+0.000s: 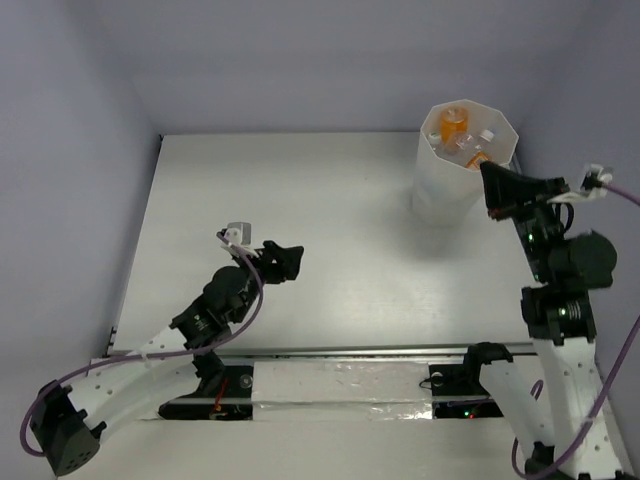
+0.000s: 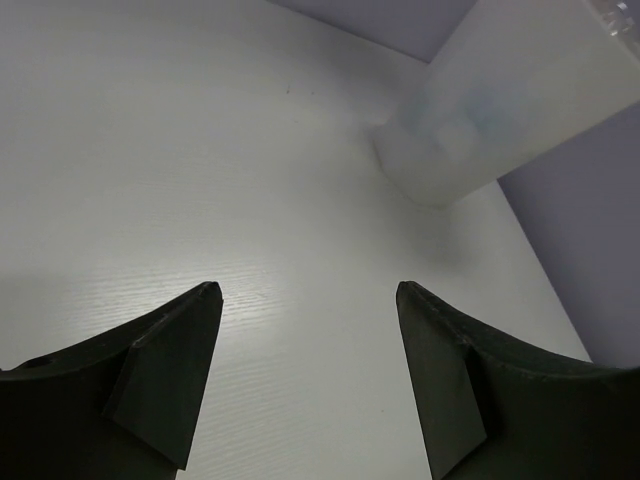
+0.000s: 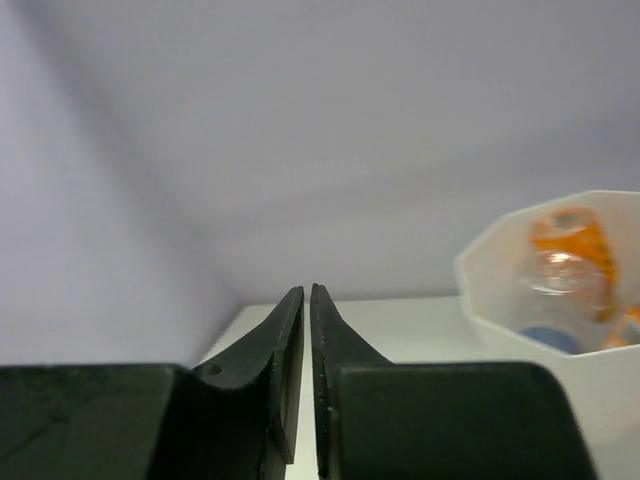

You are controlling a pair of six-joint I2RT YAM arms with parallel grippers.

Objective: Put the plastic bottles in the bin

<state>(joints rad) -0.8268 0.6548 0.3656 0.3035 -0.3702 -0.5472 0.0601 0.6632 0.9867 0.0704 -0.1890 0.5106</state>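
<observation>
Left fingers [image 2: 160, 370] spread wide, right fingers [image 3: 285, 380] pressed together; one bin [image 1: 432, 195] holds perhaps four bottles [image 1: 455, 124].

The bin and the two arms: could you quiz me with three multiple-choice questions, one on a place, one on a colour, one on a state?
1. Where does the bin stand?
A. Near left corner of the table
B. Far right part of the table
C. Between the arm bases

2. Which colour shows among the bottles in the bin?
A. Orange
B. Purple
C. Black

3. How are the left gripper and right gripper set?
A. Both open
B. Left open, right shut
C. Left shut, right open

Answers:
1 B, the top view shows it far back on the right.
2 A, orange shows in the opening.
3 B, the left fingers are wide apart and the right ones nearly touch.
</observation>
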